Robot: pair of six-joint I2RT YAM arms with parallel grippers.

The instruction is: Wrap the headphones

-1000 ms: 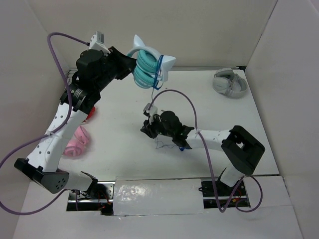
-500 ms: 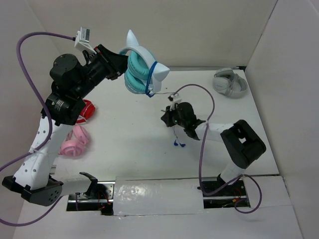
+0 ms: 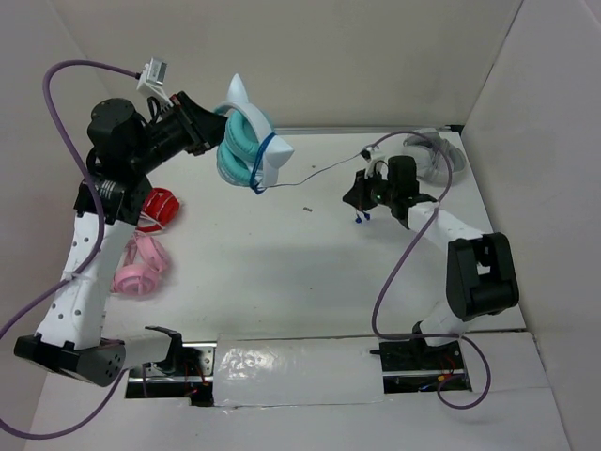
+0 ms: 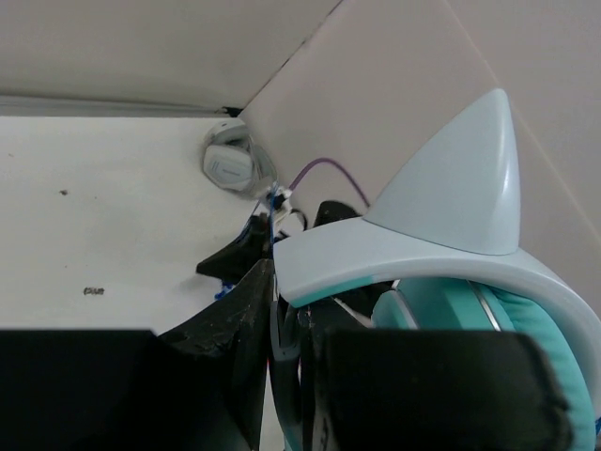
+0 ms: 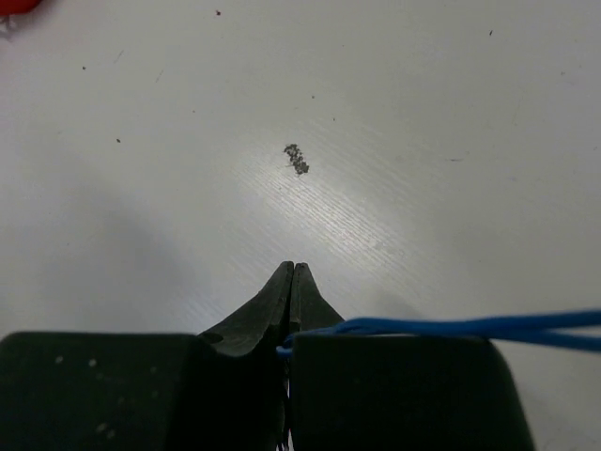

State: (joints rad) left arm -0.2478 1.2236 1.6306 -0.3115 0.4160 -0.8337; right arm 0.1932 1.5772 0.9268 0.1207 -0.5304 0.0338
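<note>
Teal cat-ear headphones (image 3: 246,146) hang in the air above the far left part of the white tabletop (image 3: 282,272), two pointed ears on the white headband, ear cups pressed together. The left claw (image 3: 214,136) is clamped on them from their left. That lifts them clear of the surface, probably so the cord can pass around them freely.

A single thin blue cable (image 3: 319,171) loops around the band, then runs out to the right of the headphones in a nearly straight line. Its far end is pinched in the right claw (image 3: 362,197), whose fingers are pressed together on it just above the tabletop. The right wrist view shows the blue strands (image 5: 451,327) leaving the closed tips (image 5: 291,280) sideways. The cord sags a little.

There are four headphones in all. Besides the teal pair, a grey-white pair (image 3: 437,160) lies far to its right near the back corner, partly hidden behind the right arm. A red pair (image 3: 155,207) lies below and to its left, and a pink pair (image 3: 141,268) lies nearer than that. There are two arms and one cable. A small dark speck (image 3: 307,208) lies on the tabletop below the cable.
</note>
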